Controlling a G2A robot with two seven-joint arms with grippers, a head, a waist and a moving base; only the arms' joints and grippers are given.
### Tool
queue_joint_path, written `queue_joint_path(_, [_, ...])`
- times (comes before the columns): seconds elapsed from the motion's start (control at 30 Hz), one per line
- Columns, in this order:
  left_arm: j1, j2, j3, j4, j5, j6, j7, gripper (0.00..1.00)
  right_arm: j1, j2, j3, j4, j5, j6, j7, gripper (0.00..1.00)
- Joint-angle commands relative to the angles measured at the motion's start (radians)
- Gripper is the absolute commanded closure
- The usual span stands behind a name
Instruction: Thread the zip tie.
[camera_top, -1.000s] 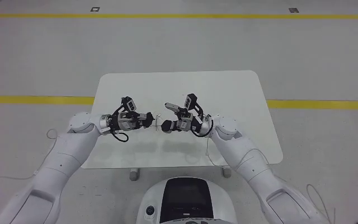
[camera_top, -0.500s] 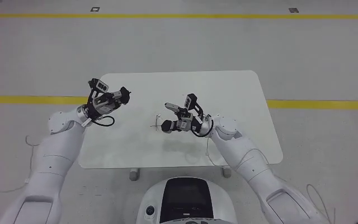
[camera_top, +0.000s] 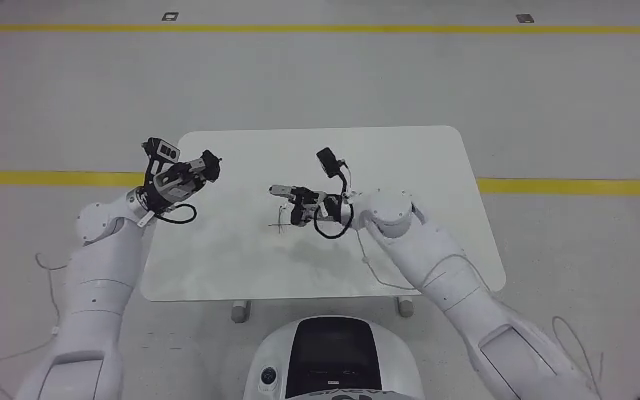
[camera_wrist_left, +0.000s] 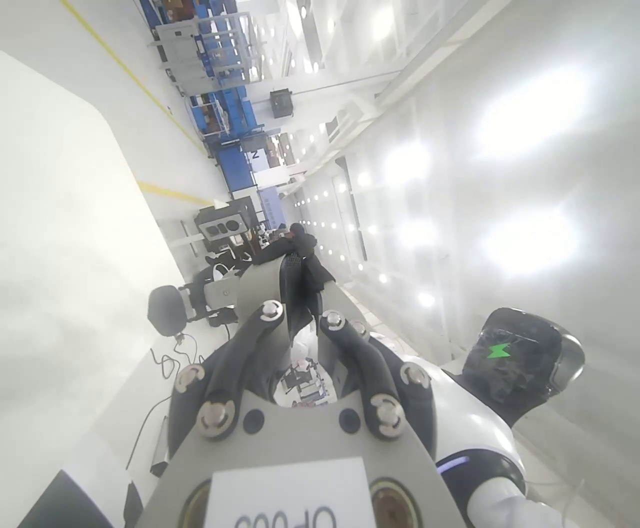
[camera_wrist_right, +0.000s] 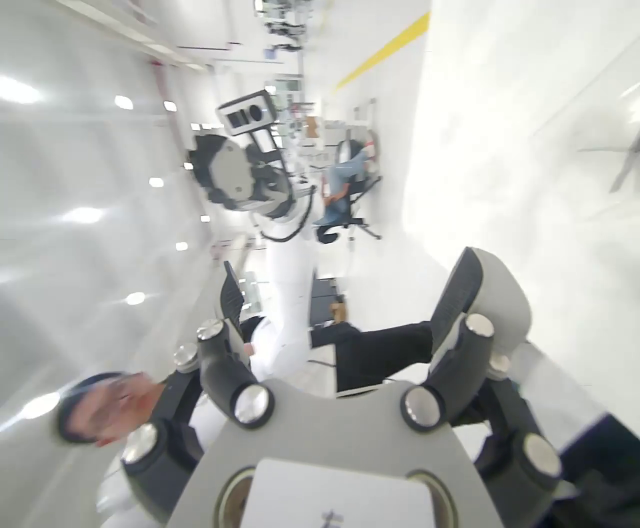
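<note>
Your zip tie (camera_top: 281, 221) lies loose on the table (camera_top: 410, 165). It sits a little left of the table's middle, about halfway between the far and near edges. From above you see it as a thin dark strip with a short piece crossing it. It is too small to tell whether the tail has gone through the head. In the right wrist view the zip tie (camera_wrist_right: 625, 170) shows again as thin crossed lines lying flat on the table (camera_wrist_right: 525, 125), with nothing touching it.

Your right gripper (camera_top: 279, 191) hangs over the table just to the far side of the tie, close to it but apart from it. In its own wrist view the right gripper (camera_wrist_right: 345, 295) has its fingers (camera_wrist_right: 462, 285) spread wide, and nothing is held between them.

Your left gripper (camera_top: 211, 164) is raised over the table's left edge, near the far left corner and well apart from the tie. In the left wrist view the left gripper (camera_wrist_left: 300, 270) has its dark pads (camera_wrist_left: 294, 282) pressed together. You can see no strip between them, and the table (camera_wrist_left: 55, 190) lies off to one side of the fingers.
</note>
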Motion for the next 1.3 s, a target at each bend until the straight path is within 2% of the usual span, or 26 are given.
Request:
queue_joint_path(0.0, [0.000,0.000,0.000,0.000,0.000,0.000,0.000,1.00,0.039,-0.006,-0.044,-0.006,-0.107,0.073,-0.015,0.00])
queue_joint_path(0.17, [0.000,0.000,0.000,0.000,0.000,0.000,0.000,1.00,0.139,-0.038,-0.174,0.031,-0.272,0.145,-0.012,0.00])
queue_joint_path(0.47, [0.000,0.000,0.000,0.000,0.000,0.000,0.000,1.00,0.136,-0.039,-0.177,0.021,-0.282,0.137,-0.022,0.00])
queue_joint_path(0.53, [0.000,0.000,0.000,0.000,0.000,0.000,0.000,1.00,0.156,-0.047,-0.200,0.018,-0.300,0.137,-0.006,0.00])
queue_joint_path(0.6, [0.000,0.000,0.000,0.000,0.000,0.000,0.000,1.00,0.188,-0.061,-0.227,0.047,-0.311,0.159,0.014,0.00])
queue_joint_path(0.7, [0.000,0.000,0.000,0.000,0.000,0.000,0.000,1.00,0.258,-0.104,-0.281,0.149,-0.273,0.155,0.048,0.00])
queue_joint_path(0.8, [0.000,0.000,0.000,0.000,0.000,0.000,0.000,1.00,0.325,-0.160,-0.335,0.288,-0.232,0.170,0.062,0.00])
queue_joint_path(0.83, [0.000,0.000,0.000,0.000,0.000,0.000,0.000,1.00,0.349,-0.184,-0.353,0.335,-0.217,0.158,0.053,0.00])
queue_joint_path(0.9, [0.000,0.000,0.000,0.000,0.000,0.000,0.000,1.00,0.379,-0.220,-0.381,0.418,-0.198,0.162,0.058,0.00])
queue_joint_path(1.03, [0.000,0.000,0.000,0.000,0.000,0.000,0.000,1.00,0.415,-0.293,-0.424,0.558,-0.163,0.109,0.042,0.00])
queue_joint_path(1.07, [0.000,0.000,0.000,0.000,0.000,0.000,0.000,1.00,0.423,-0.307,-0.439,0.597,-0.177,0.110,0.038,0.00])
queue_joint_path(1.27, [0.000,0.000,0.000,0.000,0.000,0.000,0.000,1.00,0.427,-0.312,-0.444,0.606,-0.181,0.112,0.035,0.00])
